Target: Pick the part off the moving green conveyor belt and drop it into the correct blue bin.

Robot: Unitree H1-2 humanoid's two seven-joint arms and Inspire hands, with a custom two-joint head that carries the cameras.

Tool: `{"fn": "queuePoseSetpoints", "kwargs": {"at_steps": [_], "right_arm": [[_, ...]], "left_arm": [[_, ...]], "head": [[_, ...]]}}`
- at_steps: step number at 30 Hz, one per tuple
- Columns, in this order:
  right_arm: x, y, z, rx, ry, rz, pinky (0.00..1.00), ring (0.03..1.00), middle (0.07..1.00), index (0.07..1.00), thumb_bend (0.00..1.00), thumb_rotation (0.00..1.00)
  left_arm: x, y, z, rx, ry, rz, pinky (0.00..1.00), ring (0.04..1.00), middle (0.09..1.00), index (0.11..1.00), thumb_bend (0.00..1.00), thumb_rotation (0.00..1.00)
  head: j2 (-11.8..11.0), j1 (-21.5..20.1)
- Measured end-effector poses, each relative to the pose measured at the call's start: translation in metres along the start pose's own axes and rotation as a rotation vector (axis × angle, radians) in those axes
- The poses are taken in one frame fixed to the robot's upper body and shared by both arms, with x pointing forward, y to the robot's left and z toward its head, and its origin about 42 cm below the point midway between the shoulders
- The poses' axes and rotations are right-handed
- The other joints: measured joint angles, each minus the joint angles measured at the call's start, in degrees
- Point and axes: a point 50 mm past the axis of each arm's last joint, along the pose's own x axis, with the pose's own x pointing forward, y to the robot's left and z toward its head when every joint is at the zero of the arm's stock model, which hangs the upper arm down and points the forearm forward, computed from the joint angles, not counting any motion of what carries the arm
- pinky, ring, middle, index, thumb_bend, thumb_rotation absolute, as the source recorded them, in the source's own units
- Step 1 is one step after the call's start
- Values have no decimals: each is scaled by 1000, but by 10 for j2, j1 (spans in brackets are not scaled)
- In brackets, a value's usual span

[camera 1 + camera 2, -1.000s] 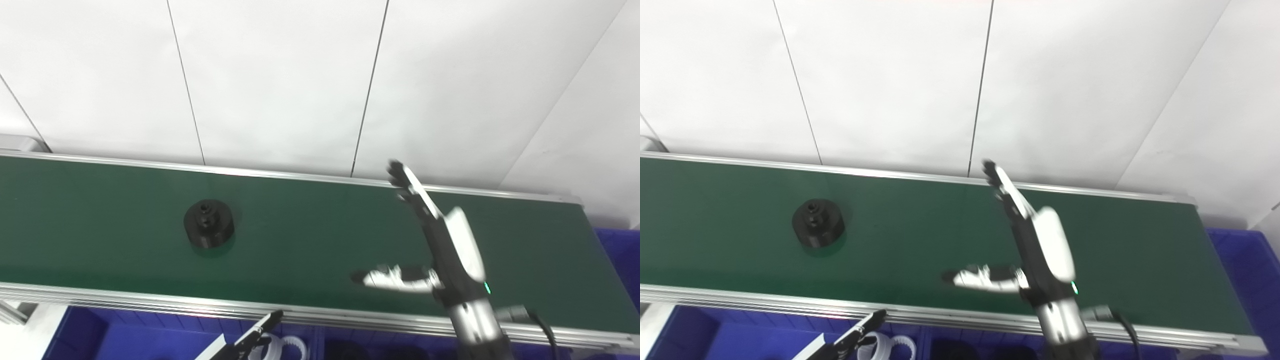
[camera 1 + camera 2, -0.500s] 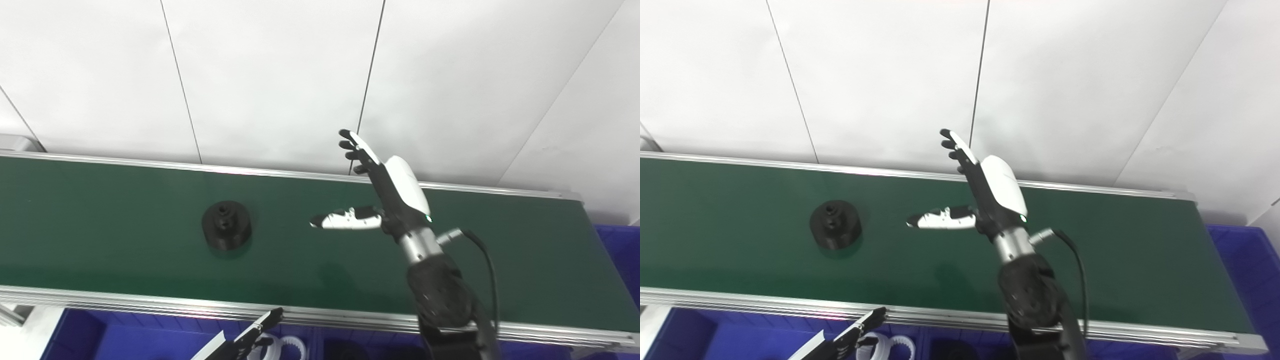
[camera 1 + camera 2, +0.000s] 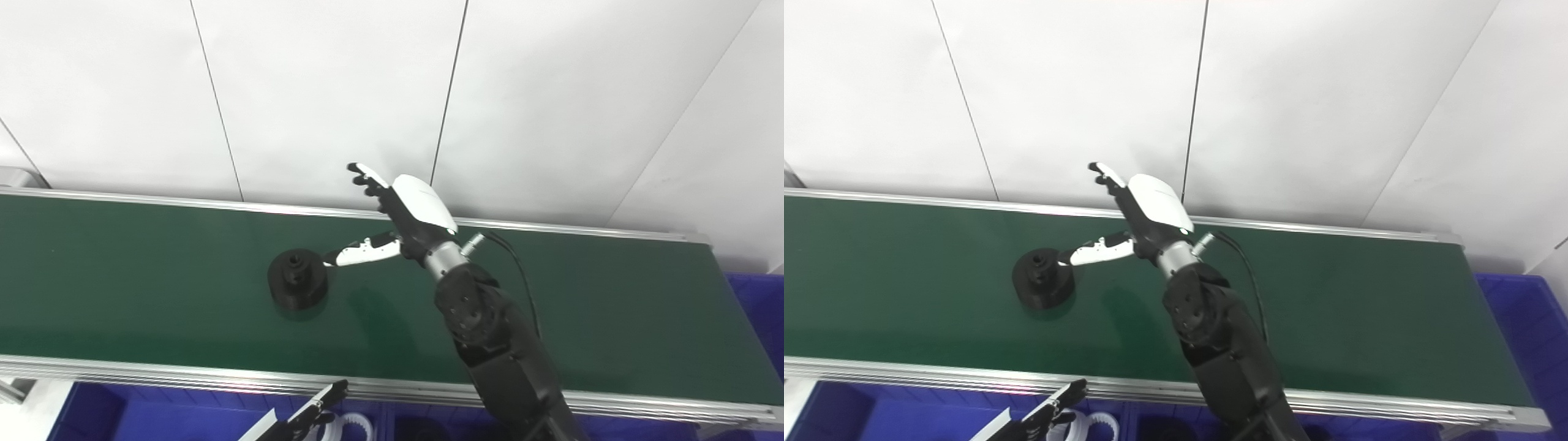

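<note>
A smooth, matt dark green conveyor belt (image 3: 153,269) with a faint sheen runs between brushed silver metal side rails (image 3: 184,373) with ribbed grooves. On it sits a round black part (image 3: 297,286), matt, looking like moulded plastic or rubber. The right hand (image 3: 398,220) has a glossy white plastic shell on its back and matt black fingers (image 3: 361,177); its thumb is white and black plastic. The forearm (image 3: 490,343) behind it is matt black with a short polished metal wrist collar. Below the rail, glossy blue plastic bins (image 3: 184,416) hold a white toothed plastic ring (image 3: 355,422). The wall behind is smooth white panelling (image 3: 331,92), slightly glossy.
</note>
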Motion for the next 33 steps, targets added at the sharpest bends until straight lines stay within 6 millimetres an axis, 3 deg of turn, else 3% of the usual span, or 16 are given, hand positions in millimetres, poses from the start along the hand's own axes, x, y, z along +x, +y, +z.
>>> {"fn": "queuePoseSetpoints", "kwargs": {"at_steps": [4, 10, 21, 23, 24, 25, 26, 27, 28, 29, 30, 33], "right_arm": [[11, 11, 1, -24, 11, 56, 739, 853, 895, 936, 974, 449], [16, 41, -4, -94, 40, 153, 720, 829, 881, 937, 999, 483], [15, 60, -18, -177, 73, 227, 767, 844, 889, 915, 1000, 387], [14, 61, -19, -192, 74, 259, 739, 839, 887, 912, 1000, 358], [13, 62, -20, -195, 73, 267, 656, 811, 874, 899, 1000, 304], [13, 63, -19, -218, 70, 273, 648, 808, 873, 898, 1000, 299], [14, 63, -18, -235, 68, 276, 594, 761, 843, 875, 981, 211], [14, 63, -17, -249, 66, 281, 580, 750, 836, 870, 976, 189], [14, 63, -17, -254, 67, 288, 520, 652, 759, 826, 888, 77], [14, 64, -17, -254, 68, 295, 499, 618, 732, 811, 859, 39], [14, 65, -17, -256, 68, 299, 426, 511, 572, 757, 640, 12], [14, 64, -18, -260, 72, 295, 353, 434, 527, 692, 543, 1]], "left_arm": [[2, -2, 0, -11, -6, -9, 878, 1000, 1000, 1000, 847, 290], [4, -6, 1, -22, -13, -14, 905, 1000, 1000, 1000, 848, 308], [-1, -12, 0, -50, -9, -15, 939, 1000, 1000, 1000, 842, 287], [-3, -13, 0, -53, -5, -16, 930, 1000, 1000, 1000, 840, 285], [-3, -13, 0, -53, -5, -15, 929, 1000, 1000, 1000, 841, 288], [-3, -14, 0, -55, -6, -14, 928, 1000, 1000, 1000, 841, 289], [-3, -14, 0, -56, -6, -13, 936, 1000, 1000, 1000, 851, 281], [-2, -14, 0, -57, -8, -13, 938, 1000, 1000, 1000, 853, 279], [-2, -14, 0, -60, -10, -12, 939, 1000, 1000, 1000, 857, 278], [-1, -15, 0, -62, -11, -11, 939, 1000, 1000, 1000, 859, 278], [-1, -15, 1, -64, -12, -8, 925, 1000, 1000, 1000, 858, 285], [0, -17, 2, -67, -17, -2, 915, 1000, 1000, 1000, 853, 271]], "head": [[1, 3], [2, 10], [8, 31], [9, 32], [10, 31], [10, 31], [10, 31], [11, 32], [11, 32], [11, 32], [12, 31], [13, 30]]}}
